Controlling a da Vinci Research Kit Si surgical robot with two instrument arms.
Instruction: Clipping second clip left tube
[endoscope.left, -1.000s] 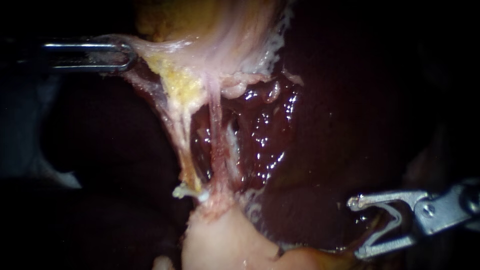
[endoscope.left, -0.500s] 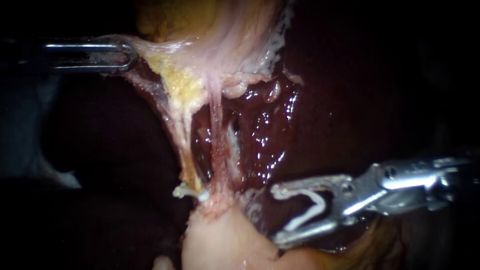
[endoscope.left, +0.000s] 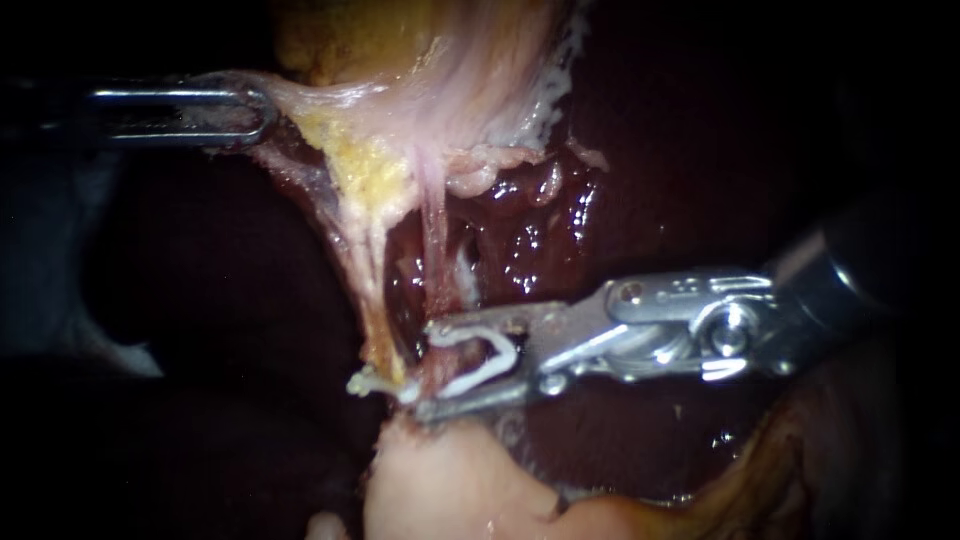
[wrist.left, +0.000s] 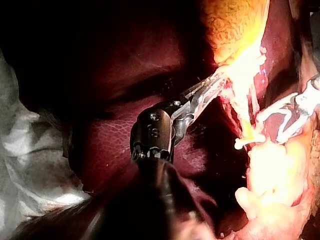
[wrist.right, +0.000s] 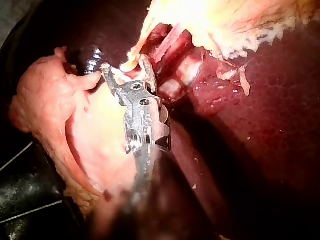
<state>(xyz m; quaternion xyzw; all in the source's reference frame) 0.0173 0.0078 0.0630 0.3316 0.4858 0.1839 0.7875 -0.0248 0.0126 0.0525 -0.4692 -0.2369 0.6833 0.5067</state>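
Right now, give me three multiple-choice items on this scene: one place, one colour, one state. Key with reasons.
1. Along the tube, the right instrument has its jaw tips:
A. at the upper end
B. at the lower stretch
C. out of view

2. The clip it carries is:
A. blue
B. gold
C. white

3. The left instrument has its jaws:
A. shut on pale tissue
B. open, holding nothing
C. shut on the clip

Key:
1 B: in the endoscope view the tips overlap the strand low down.
2 C: a white loop sits between the jaws, not yet closed.
3 A: the jaws lie together on the tissue, which stretches taut from them.
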